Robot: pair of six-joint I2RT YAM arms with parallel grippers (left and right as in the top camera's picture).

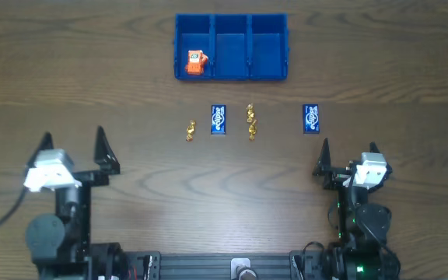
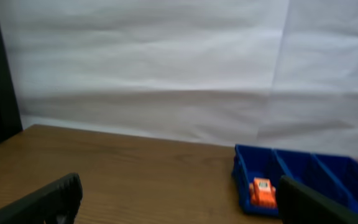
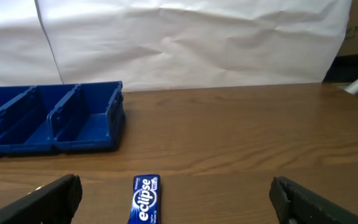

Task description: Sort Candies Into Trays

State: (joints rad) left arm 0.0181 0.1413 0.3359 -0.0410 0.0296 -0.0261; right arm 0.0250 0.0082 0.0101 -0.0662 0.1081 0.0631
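Left hand (image 1: 74,134) and right hand (image 1: 348,144) hover open

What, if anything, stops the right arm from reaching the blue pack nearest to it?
Nothing that shows, so probably yes, it can reach. The right gripper is open, and the blue pack lies flat on the table just ahead of it, apart from the gold candies.

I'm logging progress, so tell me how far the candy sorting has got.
Done: two orange candies lie in the left compartment of the tray; the other two compartments are empty.
In hand: nothing. The left claw and right claw sit open and empty near the bases.
Left: two blue packs and the gold candies lie unsorted in front of the tray.
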